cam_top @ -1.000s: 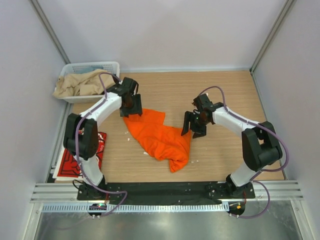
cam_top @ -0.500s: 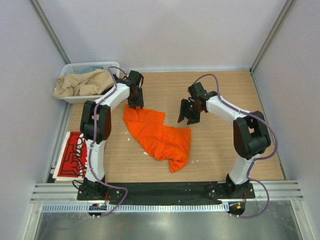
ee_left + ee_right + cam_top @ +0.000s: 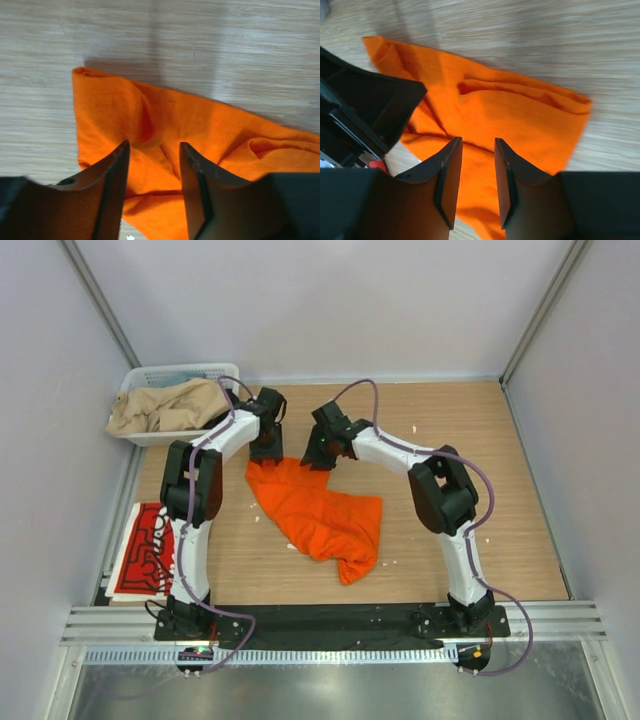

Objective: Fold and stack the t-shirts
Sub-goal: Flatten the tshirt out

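Orange t-shirt (image 3: 318,516) lies crumpled near the middle of the wooden table (image 3: 460,440), bunched into folds, with a narrower part trailing toward the near edge. Its far edge is where both tools are. The left gripper (image 3: 266,451) hangs over the far left corner of the cloth. In the left wrist view its two fingers (image 3: 111,187) stand well apart, and rumpled orange fabric and the corner of the hem show between and beyond them. The right gripper (image 3: 318,455) is over the far right corner, close beside the left one. Its fingers (image 3: 448,182) are also parted, by a narrower gap, and orange cloth shows through that gap. Neither view shows cloth pinched between the pads. The red t-shirt (image 3: 140,558), with its black line pattern, lies flat at the table's left edge, near the left arm's base and partly hidden behind that arm, well apart from the orange one. In the far left corner stands a white slatted basket (image 3: 180,371), and a heap of beige cloth (image 3: 165,408) spills over its near rim.
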